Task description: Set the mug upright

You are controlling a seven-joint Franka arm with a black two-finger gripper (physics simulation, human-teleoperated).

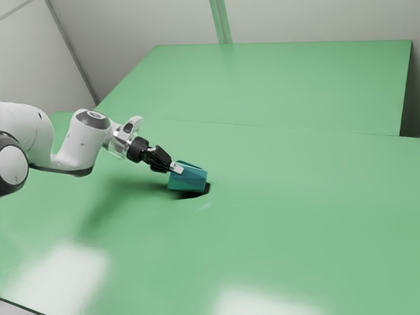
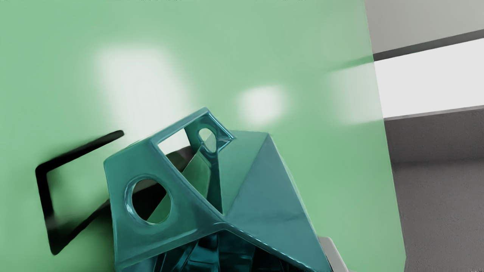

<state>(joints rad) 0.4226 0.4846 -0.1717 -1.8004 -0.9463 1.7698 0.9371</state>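
Arm reaches in from the exterior view's left, hand low over the green table and right at the mug. Mug is teal, faceted, tilted. Its dark shadow lies on the table just beneath it. Wrist view has the mug close up in front of the hand: angled flat faces, one round hole in a side piece, a dark hollow facing the hand. Shadow outline sits apart from the mug body there, so it's probably at least partly off the table. Hand state: can't tell whether wide, narrow or holding the mug; the contact is hidden. Pale glare patches on the table, gray wall behind.
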